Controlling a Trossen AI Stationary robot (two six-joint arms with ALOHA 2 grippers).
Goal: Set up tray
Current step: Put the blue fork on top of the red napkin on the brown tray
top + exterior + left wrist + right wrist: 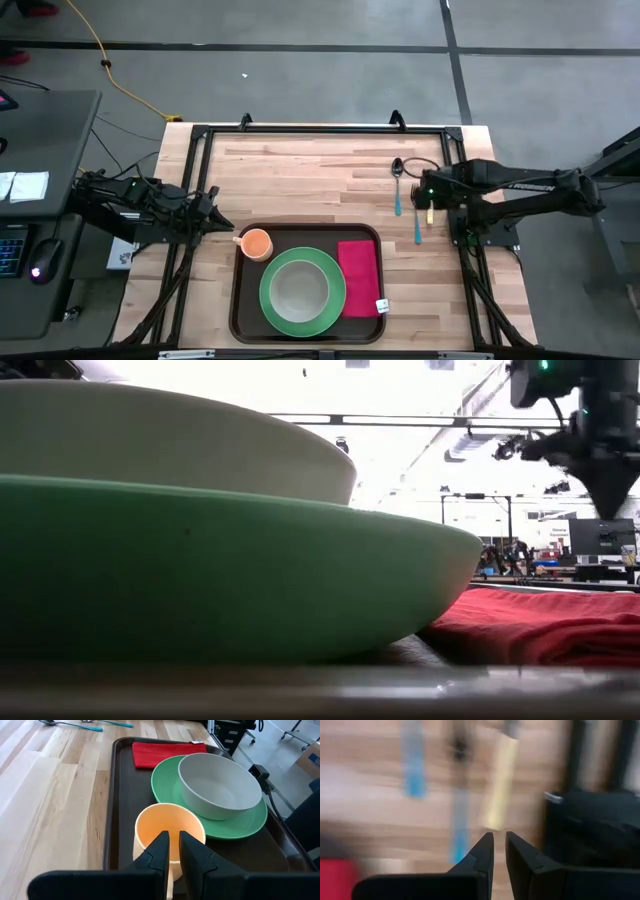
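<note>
Your tray (240,300) already carries cup (256,243), plate (270,285), bowl (298,289) and napkin (360,278), while the cutlery (417,222) waits on the bench beneath your right tool (431,203), nearly closed and empty.

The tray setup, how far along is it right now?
Done: the tray holds a green plate with a bowl, a red napkin and an orange cup. In hand: the left gripper is in the air short of the cup; the right gripper hovers over the cutlery, holding nothing. Left: the cutlery is off the tray.
</note>
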